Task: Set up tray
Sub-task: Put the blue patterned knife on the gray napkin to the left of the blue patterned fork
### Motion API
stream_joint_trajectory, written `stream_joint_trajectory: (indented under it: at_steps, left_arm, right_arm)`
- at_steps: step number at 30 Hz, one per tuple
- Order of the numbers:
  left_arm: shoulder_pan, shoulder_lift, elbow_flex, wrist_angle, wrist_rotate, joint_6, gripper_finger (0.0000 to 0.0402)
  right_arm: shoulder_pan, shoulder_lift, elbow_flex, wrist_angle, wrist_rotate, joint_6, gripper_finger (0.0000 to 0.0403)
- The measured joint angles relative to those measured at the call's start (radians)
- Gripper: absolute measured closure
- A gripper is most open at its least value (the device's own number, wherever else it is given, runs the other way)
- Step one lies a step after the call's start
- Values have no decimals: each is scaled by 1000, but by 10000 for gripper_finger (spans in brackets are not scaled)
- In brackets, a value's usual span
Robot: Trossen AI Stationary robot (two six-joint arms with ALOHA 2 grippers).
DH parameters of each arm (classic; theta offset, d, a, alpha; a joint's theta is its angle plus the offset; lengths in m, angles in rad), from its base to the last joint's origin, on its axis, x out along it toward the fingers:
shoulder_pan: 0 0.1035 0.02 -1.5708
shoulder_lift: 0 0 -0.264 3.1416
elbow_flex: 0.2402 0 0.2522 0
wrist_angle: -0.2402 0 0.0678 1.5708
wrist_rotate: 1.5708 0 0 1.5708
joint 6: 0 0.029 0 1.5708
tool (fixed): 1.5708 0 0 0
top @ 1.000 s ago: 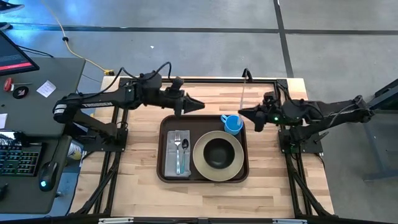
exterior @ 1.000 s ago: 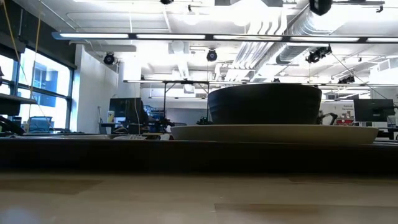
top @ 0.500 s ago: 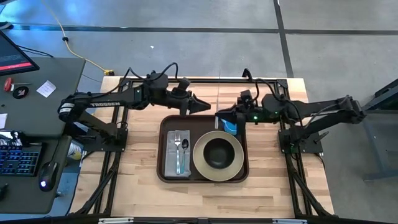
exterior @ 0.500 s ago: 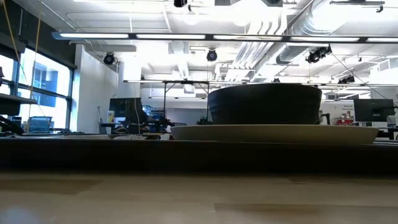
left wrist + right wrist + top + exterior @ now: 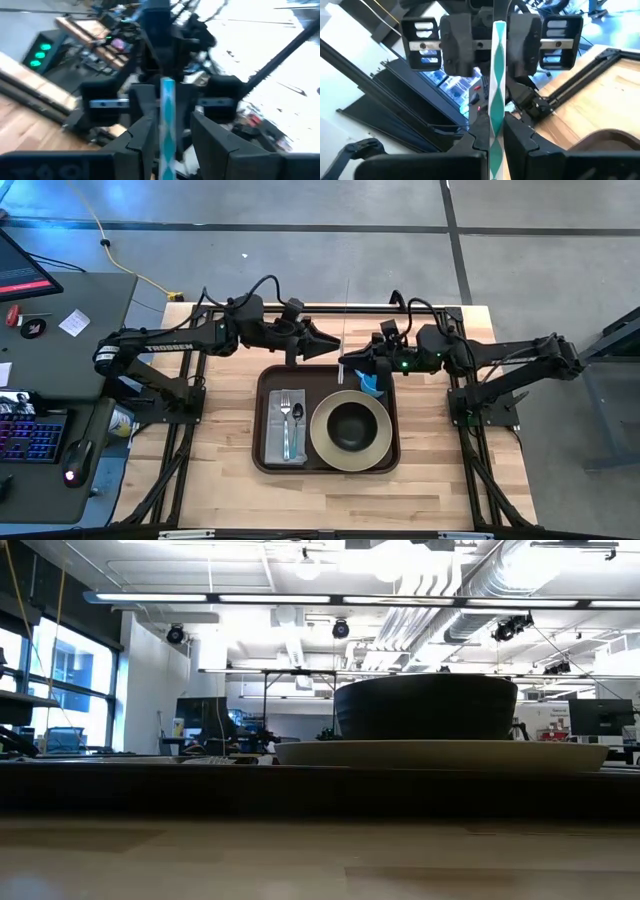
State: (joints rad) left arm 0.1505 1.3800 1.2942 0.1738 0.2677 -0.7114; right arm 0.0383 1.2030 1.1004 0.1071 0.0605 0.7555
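A dark brown tray [image 5: 259,420] lies mid-table. It carries a grey napkin [image 5: 275,438] with a fork [image 5: 286,425], a beige plate [image 5: 325,442] with a dark bowl [image 5: 350,427], and a blue cup [image 5: 372,385] in its far right corner. My right gripper [image 5: 345,365] hovers over the tray's far edge, shut on a teal-and-white striped straw [image 5: 344,320]. My left gripper [image 5: 330,350] faces it, open. Its fingers stand on either side of the straw [image 5: 167,115], with a gap showing. The low view shows only the bowl [image 5: 425,705], the plate [image 5: 440,752] and the tray [image 5: 150,790]. My right gripper pinches the straw [image 5: 496,131] between its two fingers, near the straw's lower end. The fingers come in level from the table's right side and lie across the straw. The straw is lifted clear of the tray and the cup, and its long free part rises above the fingers.
Bare wood shows to the left, right and near side of the tray. The arms' black frames run along both table sides. A desk with a keyboard and a mouse stands beyond the table's left edge.
My right gripper has carried the straw toward the table's left edge. It has gone from beside the blue cup to a spot in front of my left gripper, and it now covers part of the cup. The straw now stands between my left gripper's fingers.
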Motion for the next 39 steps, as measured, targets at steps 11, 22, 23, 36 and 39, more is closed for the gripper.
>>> stream_joint_trajectory:
  at_steps: [11,22,23,36,39]
  left_arm:
    - [0,5,0,56,56,0,245]
    - [0,14,1,-13,17,9,245]
    - [0,13,1,-27,5,14,245]
    - [0,16,1,62,16,27,245]
    - [0,16,1,63,40,27,245]
  right_arm:
    - [-6,-1,0,44,-3,-16,382]
    - [-6,2,-3,70,-7,-14,382]
    - [-6,2,-3,70,-8,-13,382]
    - [-6,2,-2,71,-11,-13,382]
    - [-6,2,-2,69,-11,-13,382]
